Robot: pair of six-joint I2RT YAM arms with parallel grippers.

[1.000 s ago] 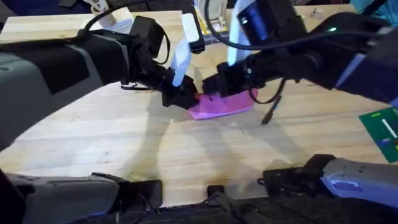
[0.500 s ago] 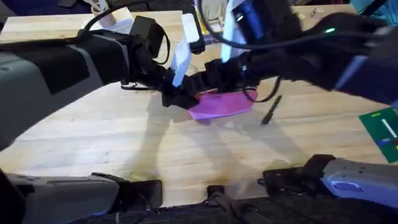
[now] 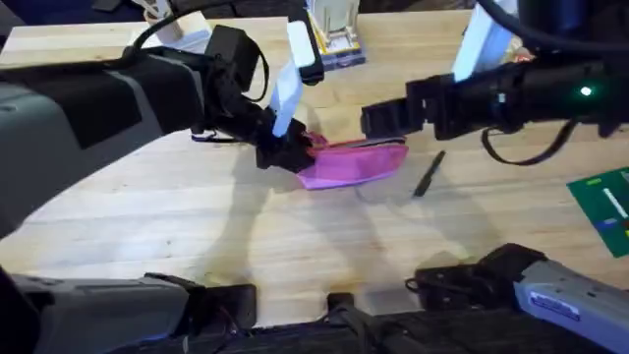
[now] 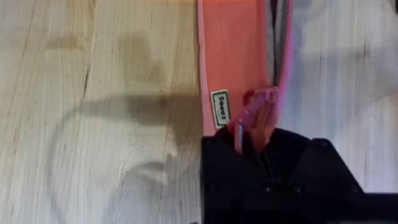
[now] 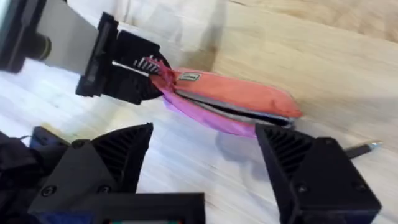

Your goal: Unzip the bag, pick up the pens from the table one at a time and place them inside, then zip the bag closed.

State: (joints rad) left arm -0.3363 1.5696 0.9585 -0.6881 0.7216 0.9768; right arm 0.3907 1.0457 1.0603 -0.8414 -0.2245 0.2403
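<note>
Pink bag (image 3: 352, 162) end clamped by left gripper (image 3: 291, 155) fingers; right gripper (image 5: 205, 165) fingers apart above bag, holding nothing.

Overhead: lighting even and fairly bright, from above. My arms throw soft, wide shadows onto the table (image 3: 295, 246) toward the near side. Both arm segments nearest the camera render large, dark and blurred. Green indicator glow on my right arm. Left wrist view: table grain sharp; a diffuse grey shadow lies beside the bag (image 4: 239, 56); my own fingers (image 4: 249, 180) are soft. Right wrist view: far table corner washed out pale, slight overall blur.
</note>
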